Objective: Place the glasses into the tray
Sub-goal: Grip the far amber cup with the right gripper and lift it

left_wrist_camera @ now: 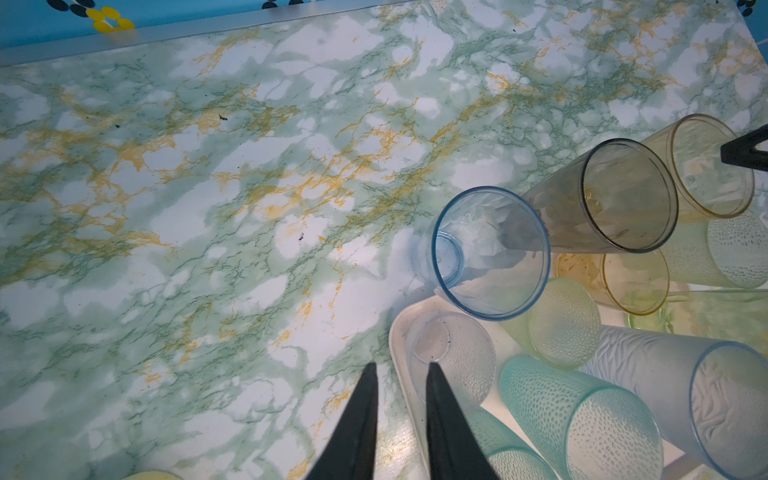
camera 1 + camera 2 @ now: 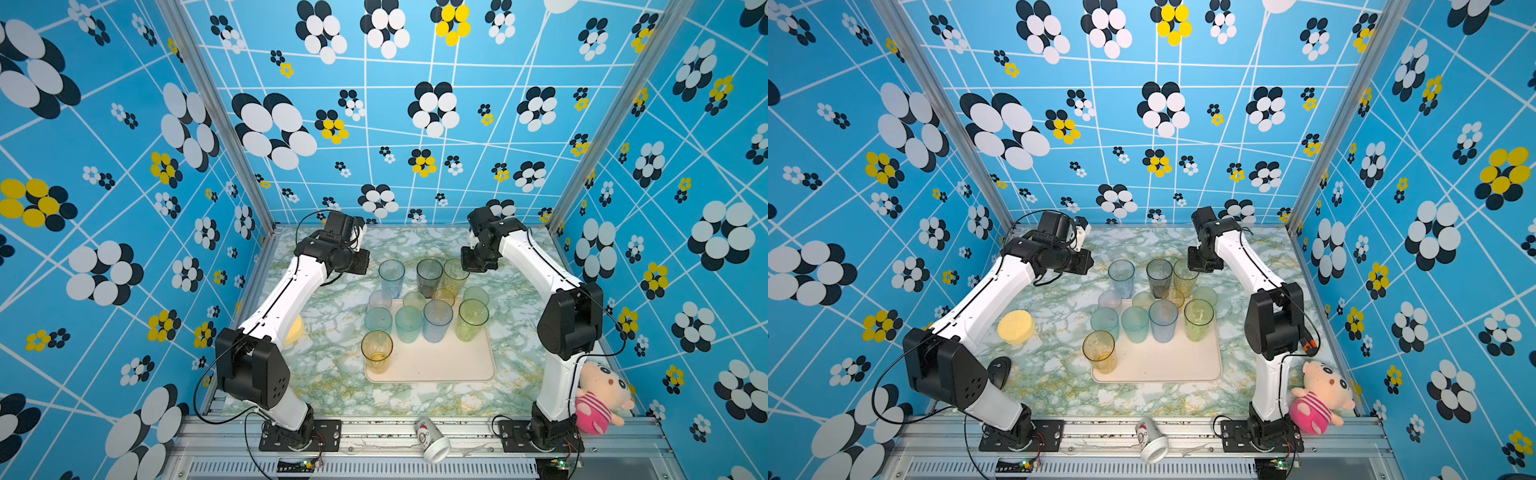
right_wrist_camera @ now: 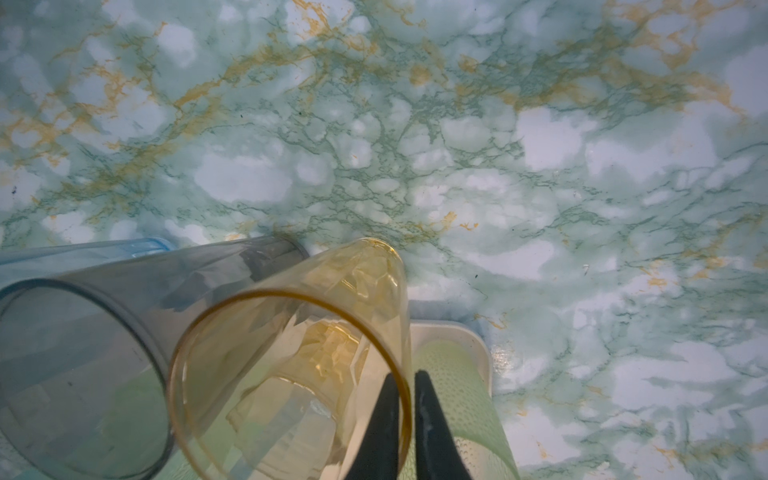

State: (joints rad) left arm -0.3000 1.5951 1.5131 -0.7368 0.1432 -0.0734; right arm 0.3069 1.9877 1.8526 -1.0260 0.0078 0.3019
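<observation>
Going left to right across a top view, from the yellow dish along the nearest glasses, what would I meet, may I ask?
Pale-yellow dish, amber tumbler, teal tumbler, blue tumbler, green tumbler; the paler teal glass behind the amber one overlaps it, so omitted.

bright even light, soft shadows, warped edges

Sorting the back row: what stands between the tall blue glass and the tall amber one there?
The grey glass stands between the blue glass and the amber glass; both top views show it.
</observation>
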